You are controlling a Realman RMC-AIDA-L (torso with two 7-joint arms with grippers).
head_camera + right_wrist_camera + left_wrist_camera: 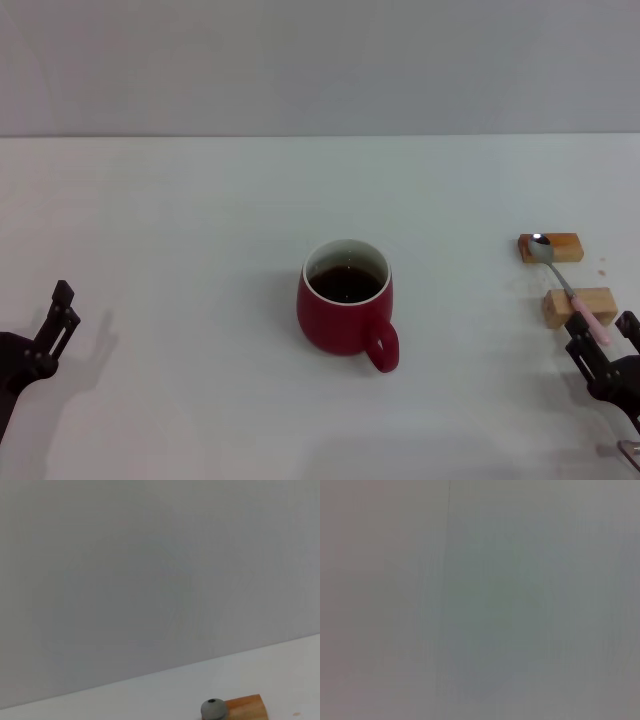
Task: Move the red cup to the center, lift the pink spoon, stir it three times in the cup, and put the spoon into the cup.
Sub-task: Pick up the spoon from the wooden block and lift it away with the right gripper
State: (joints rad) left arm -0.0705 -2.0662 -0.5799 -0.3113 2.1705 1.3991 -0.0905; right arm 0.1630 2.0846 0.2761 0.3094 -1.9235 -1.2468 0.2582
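The red cup (pixel 345 310) stands upright at the middle of the white table (pixel 180 230), with dark liquid inside and its handle turned toward me and to the right. The pink spoon (pixel 565 285) lies across two small wooden blocks at the right, grey bowl on the far block, pink handle pointing toward me. My right gripper (pixel 602 335) is open at the handle's near end, a finger on each side. The right wrist view shows the spoon's bowl (pixel 214 709). My left gripper (pixel 58 312) is low at the left, away from the cup.
The far wooden block (pixel 560 247) and the near wooden block (pixel 585 303) hold the spoon off the table. The far block also shows in the right wrist view (pixel 245 707). A grey wall stands behind the table. The left wrist view shows only a blank grey surface.
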